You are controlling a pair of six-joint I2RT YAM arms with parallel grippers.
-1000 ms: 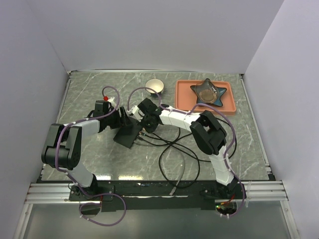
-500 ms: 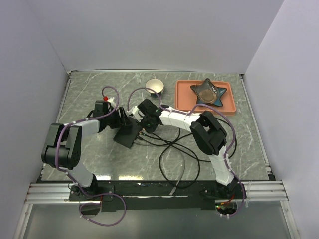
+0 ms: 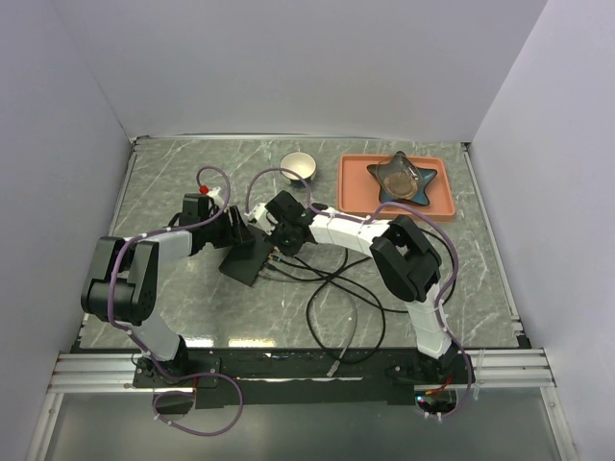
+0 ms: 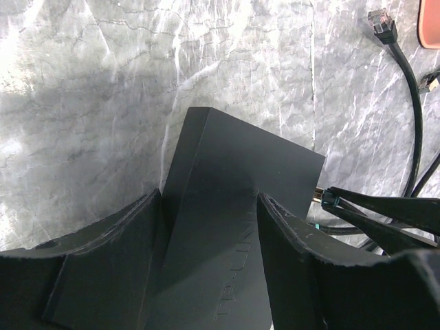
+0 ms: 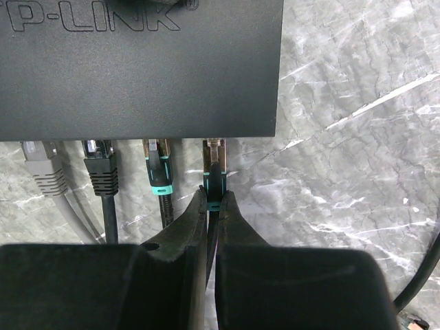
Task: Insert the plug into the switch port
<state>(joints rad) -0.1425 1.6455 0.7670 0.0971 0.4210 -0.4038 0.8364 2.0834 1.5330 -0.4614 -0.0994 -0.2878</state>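
Note:
The black TP-LINK switch [image 3: 244, 259] lies on the marble table, seen close in the left wrist view [image 4: 237, 179] and the right wrist view [image 5: 137, 69]. My left gripper [image 3: 235, 233] straddles the switch's body, its fingers [image 4: 137, 237] part open. My right gripper [image 3: 279, 245] is shut on the teal-banded black plug [image 5: 215, 180], fingertips pinching its boot [image 5: 214, 196]. The plug's clear head [image 5: 214, 148] sits at the rightmost port on the switch's edge. How deep it sits I cannot tell.
Three other plugs sit in ports to the left: grey [image 5: 42, 172], black [image 5: 100, 172], teal-banded [image 5: 159, 175]. Loose black cables [image 3: 336, 298] loop across the table. A free plug [image 4: 380, 20] lies nearby. A white bowl [image 3: 299, 165] and an orange tray [image 3: 351, 197] holding a star dish [image 3: 404, 178] stand behind.
The right arm's elbow has shifted slightly to the right. Both grippers and the switch stay where they were.

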